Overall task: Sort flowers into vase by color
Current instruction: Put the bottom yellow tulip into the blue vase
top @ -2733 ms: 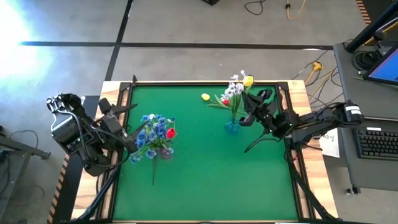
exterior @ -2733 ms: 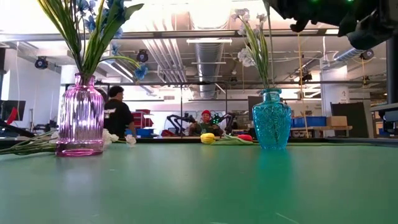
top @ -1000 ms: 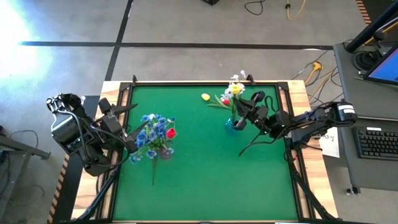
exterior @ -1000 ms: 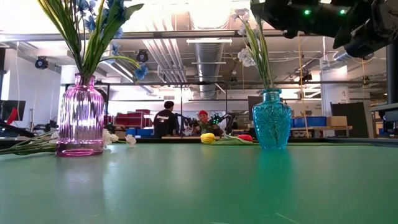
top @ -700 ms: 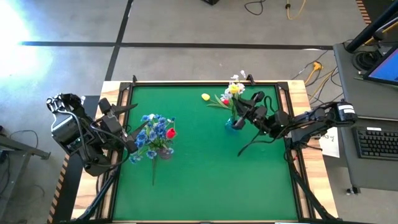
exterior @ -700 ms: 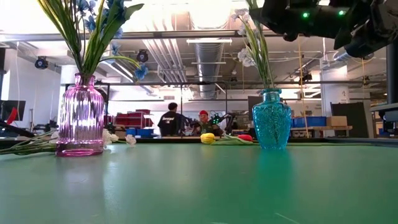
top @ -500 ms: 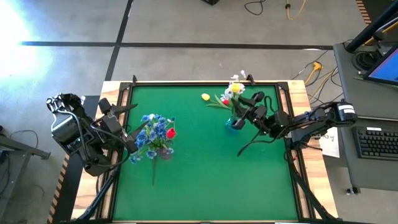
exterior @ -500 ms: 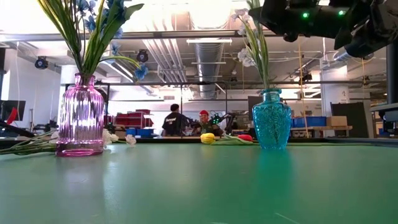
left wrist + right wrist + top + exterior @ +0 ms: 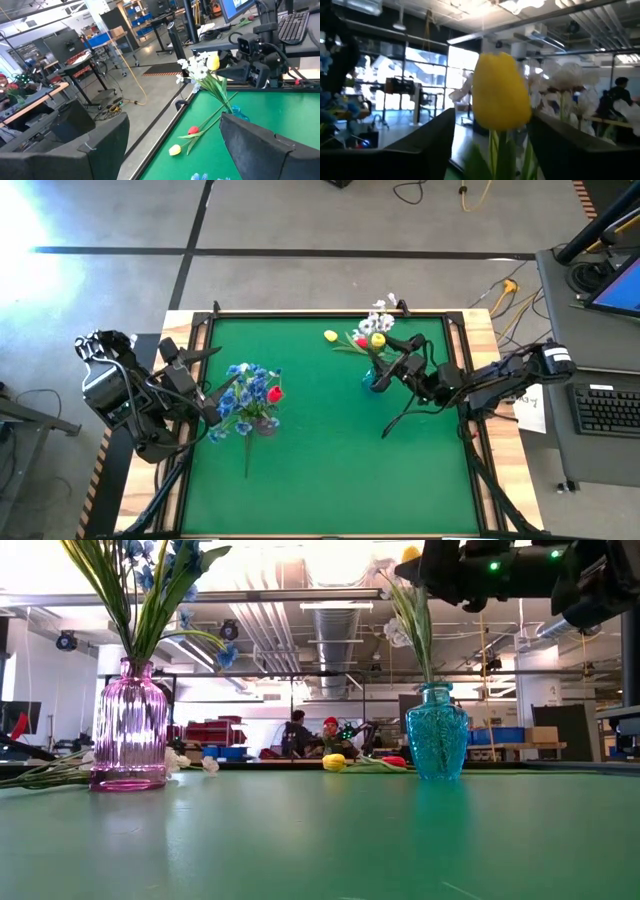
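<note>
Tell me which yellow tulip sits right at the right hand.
The yellow tulip in the blue vase, at, beside the right hand; the other yellow tulip lies on the table.

The dark right gripper (image 9: 388,352) is hovering beside a yellow tulip bud (image 9: 377,339) standing in the small blue glass vase (image 9: 371,383), far right.

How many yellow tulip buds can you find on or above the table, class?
2. One yellow tulip lies on the green mat near its far edge; the other yellow tulip stands among the white flowers in the blue vase. More may be hidden among the bouquets.
</note>
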Controlling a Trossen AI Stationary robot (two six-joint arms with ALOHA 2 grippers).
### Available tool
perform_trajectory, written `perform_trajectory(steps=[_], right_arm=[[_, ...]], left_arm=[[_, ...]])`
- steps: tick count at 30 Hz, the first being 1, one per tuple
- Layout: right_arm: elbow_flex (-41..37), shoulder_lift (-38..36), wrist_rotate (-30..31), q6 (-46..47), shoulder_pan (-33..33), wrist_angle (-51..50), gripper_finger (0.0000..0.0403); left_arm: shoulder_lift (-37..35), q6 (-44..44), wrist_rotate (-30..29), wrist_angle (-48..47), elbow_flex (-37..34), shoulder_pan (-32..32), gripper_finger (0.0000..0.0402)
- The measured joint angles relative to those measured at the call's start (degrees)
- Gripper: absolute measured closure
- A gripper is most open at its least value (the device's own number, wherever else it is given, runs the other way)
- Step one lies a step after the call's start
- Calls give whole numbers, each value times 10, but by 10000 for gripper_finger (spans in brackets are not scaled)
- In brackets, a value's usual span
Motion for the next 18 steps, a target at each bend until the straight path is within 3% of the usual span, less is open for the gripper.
perform_trajectory(steps=[8, 18], right_arm=[[0, -16, 148, -62, 70, -15, 122], [4, -19, 335, -66, 162, -17, 105]], left_arm=[[0, -4, 5, 0, 0, 0, 104], [0, -11, 9, 0, 0, 0, 104]])
